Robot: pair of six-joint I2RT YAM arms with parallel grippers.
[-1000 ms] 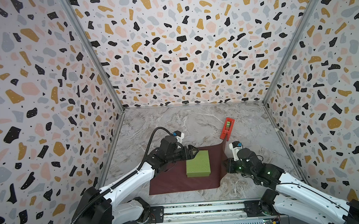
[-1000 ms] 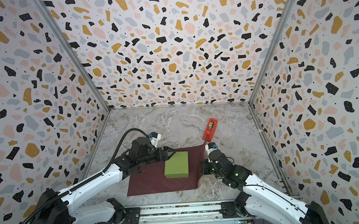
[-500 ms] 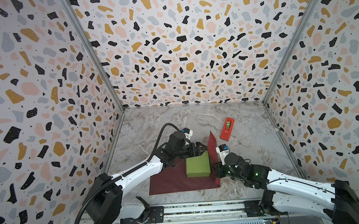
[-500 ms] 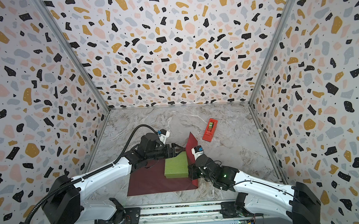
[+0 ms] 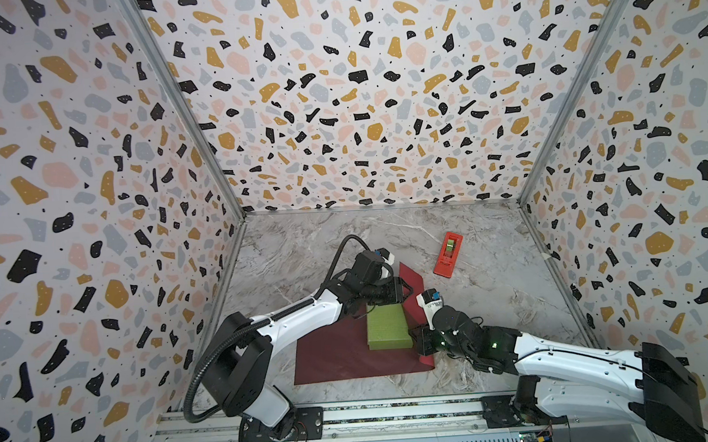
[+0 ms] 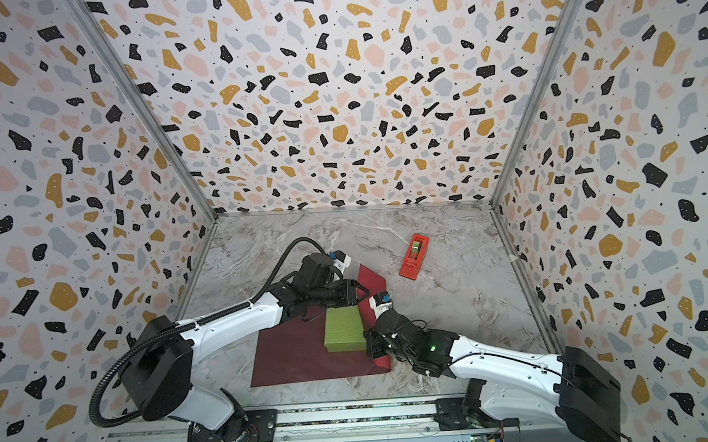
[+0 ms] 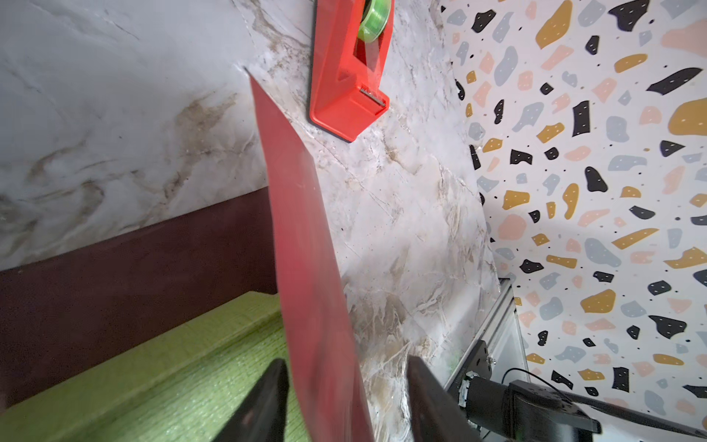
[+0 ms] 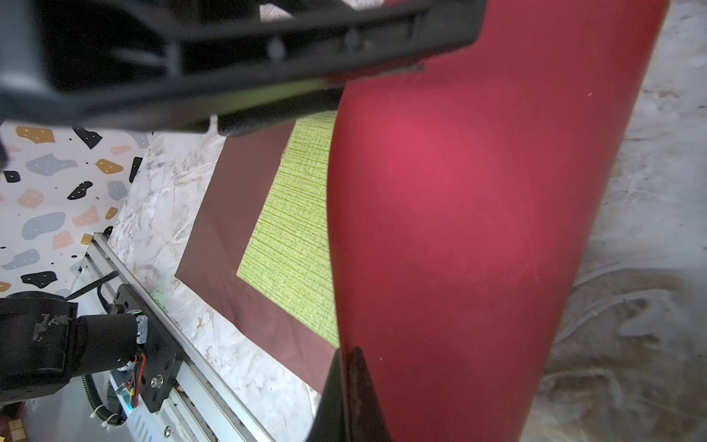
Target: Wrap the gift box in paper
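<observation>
The olive-green gift box sits on the dark maroon paper. The paper's right side is lifted into a crimson flap beside the box's right face. My right gripper is shut on the flap's near edge by the box's near right corner. My left gripper reaches over the box's far right corner. Its jaws straddle the flap and stand apart, with a gap on one side. The box shows beside the flap in both wrist views.
A red-orange tape dispenser lies on the marble floor beyond the flap, to the right. Patterned walls close in three sides. A metal rail runs along the front.
My right gripper has carried the paper's right edge leftward, standing the flap up against the box. My left gripper has moved right to the flap, and its jaws have narrowed around it.
</observation>
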